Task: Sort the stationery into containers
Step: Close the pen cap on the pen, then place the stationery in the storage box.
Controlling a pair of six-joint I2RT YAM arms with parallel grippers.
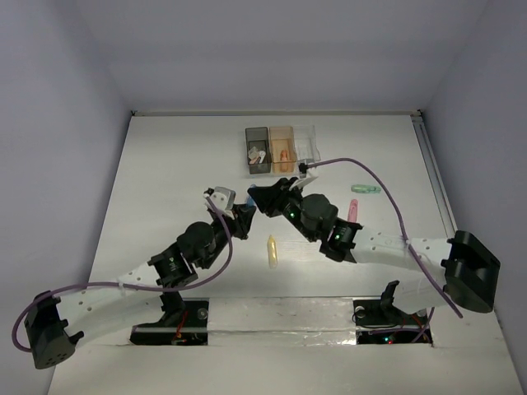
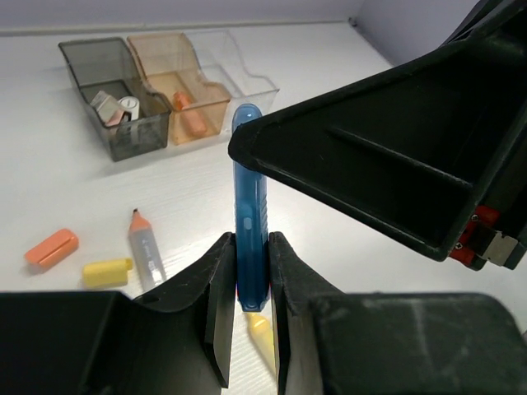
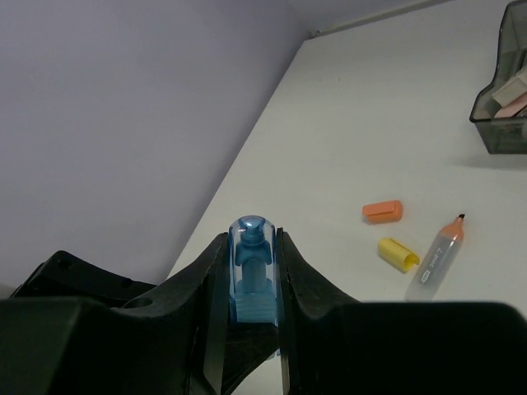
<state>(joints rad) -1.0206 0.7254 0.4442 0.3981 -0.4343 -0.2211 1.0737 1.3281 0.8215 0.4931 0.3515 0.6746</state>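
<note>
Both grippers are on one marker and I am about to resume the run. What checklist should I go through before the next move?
1. Grip of left gripper on blue marker: ok, shut on it.
2. Grip of right gripper on the same marker: ok, shut on it.
3. Room in clear bin: ok, looks empty.
4. Marker's cap fully seated: cannot tell.
5. All stationery binned: not ok; uncapped marker, orange piece and yellow piece lie loose outside the bins.
</note>
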